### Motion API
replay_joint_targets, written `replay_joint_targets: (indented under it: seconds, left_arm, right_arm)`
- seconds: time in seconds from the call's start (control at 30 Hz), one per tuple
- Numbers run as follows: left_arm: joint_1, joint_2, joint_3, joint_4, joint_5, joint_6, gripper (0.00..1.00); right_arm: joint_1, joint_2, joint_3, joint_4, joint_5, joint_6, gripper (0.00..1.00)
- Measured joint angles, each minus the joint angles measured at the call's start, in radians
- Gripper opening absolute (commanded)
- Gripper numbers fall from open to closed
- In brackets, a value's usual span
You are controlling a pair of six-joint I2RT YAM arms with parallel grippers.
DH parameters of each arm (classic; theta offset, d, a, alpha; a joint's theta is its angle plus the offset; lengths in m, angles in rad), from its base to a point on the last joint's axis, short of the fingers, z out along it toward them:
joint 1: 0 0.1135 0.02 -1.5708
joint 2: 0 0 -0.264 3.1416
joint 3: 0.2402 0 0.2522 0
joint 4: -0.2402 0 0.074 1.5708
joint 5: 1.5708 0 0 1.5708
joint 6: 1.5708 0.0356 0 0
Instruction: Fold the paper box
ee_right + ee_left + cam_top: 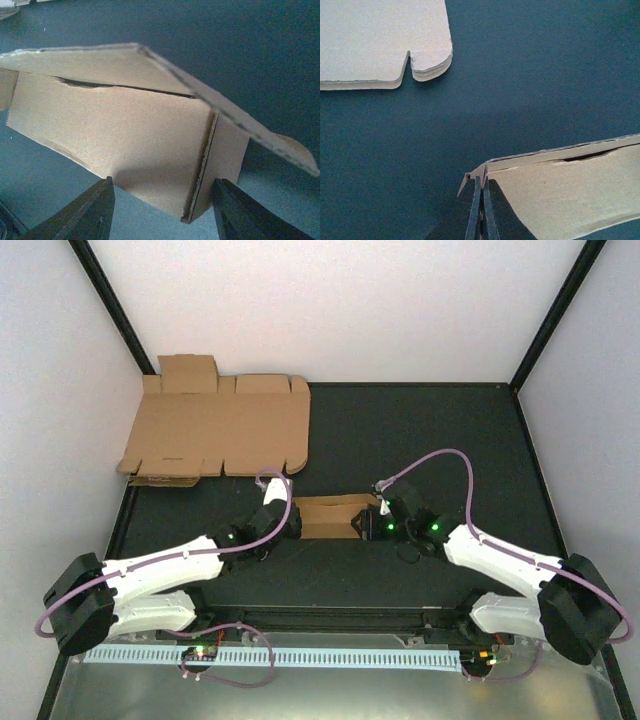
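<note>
The paper box (325, 517) is a half-folded brown cardboard piece lying on the dark mat between my two grippers. My left gripper (291, 520) is at its left end. In the left wrist view that gripper (482, 184) is shut, its thin fingertips pinching the box's (560, 195) raised corner flap. My right gripper (366, 524) is at the box's right end. In the right wrist view it (162, 202) stands open, its fingers (95, 210) on either side of the box's (125, 130) near corner, where a side panel stands up and a long flap tilts over the top.
A stack of larger flat cardboard sheets (215, 425) lies at the back left against the wall, and its notched edge (380, 45) shows in the left wrist view. White walls close the dark mat (430, 440) on three sides. A metal rail (300, 655) runs along the near edge.
</note>
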Motion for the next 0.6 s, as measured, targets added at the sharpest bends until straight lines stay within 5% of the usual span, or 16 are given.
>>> replay_joint_targets:
  seconds: [0.6]
  left_arm:
    - [0.001, 0.052, 0.053, -0.047, -0.010, -0.117, 0.02]
  right_arm:
    - [0.000, 0.013, 0.000, 0.000, -0.006, -0.021, 0.56]
